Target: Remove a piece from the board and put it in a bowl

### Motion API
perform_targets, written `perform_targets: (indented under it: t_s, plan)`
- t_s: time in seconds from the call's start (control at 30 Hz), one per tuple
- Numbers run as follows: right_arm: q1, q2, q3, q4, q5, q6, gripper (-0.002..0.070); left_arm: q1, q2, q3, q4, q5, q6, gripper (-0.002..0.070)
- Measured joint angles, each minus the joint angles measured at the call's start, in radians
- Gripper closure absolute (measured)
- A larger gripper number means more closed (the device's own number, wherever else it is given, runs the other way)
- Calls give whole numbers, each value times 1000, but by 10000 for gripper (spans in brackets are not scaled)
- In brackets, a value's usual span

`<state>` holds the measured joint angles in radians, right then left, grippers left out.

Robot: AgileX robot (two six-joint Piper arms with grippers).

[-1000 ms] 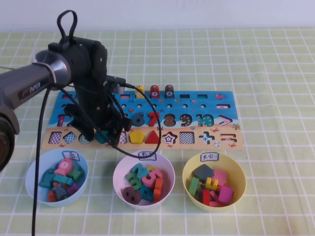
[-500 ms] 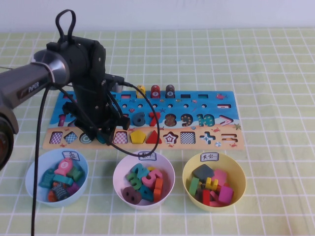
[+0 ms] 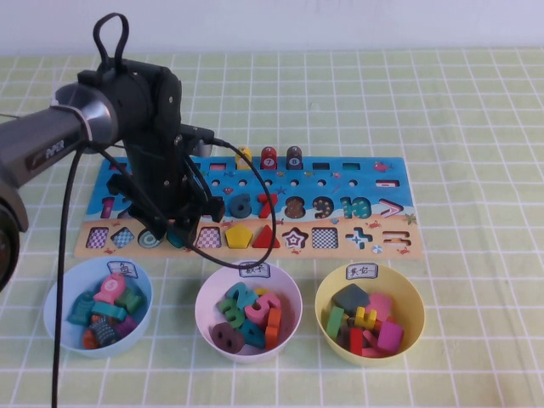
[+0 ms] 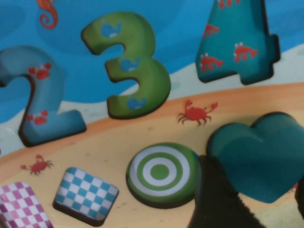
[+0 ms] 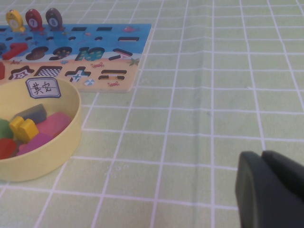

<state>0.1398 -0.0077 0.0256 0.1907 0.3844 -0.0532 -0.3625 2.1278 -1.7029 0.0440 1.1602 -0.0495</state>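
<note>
Left claw (image 3: 177, 233) has closed on the piece (image 4: 259, 159); bowl (image 3: 410, 300) holds blocks.

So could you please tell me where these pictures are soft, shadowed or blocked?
High view: evenly lit and crisp, but the left gripper hides most of the teal heart. Left wrist view: the teal heart and a dark finger are soft, the board less so. Right wrist view: the right gripper blurs in the foreground, the yellow bowl sharper.
</note>
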Motion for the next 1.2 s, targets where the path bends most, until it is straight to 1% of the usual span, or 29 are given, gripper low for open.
perform_targets:
  t_s: [0.3, 0.43, 0.67, 0.83, 1.0, 1.13, 1.2]
  plan:
    - [0, 0, 0, 0, 0, 0, 694, 0, -57, 0, -6, -4, 0, 376]
    - [0, 0, 0, 0, 0, 0, 694, 0, -95, 0, 15, 8, 3, 376]
    - [0, 0, 0, 0, 0, 0, 694, 0, -195, 21, 27, 52, 76, 376]
    - [0, 0, 0, 0, 0, 0, 694, 0, -341, 158, 27, 54, 82, 376]
    - [0, 0, 0, 0, 0, 0, 694, 0, -520, 379, 5, 27, 80, 376]
    - [0, 0, 0, 0, 0, 0, 694, -2, -627, 514, -113, -21, 83, 376]
    - [0, 0, 0, 0, 0, 0, 694, -21, -652, 549, -157, -26, 87, 376]
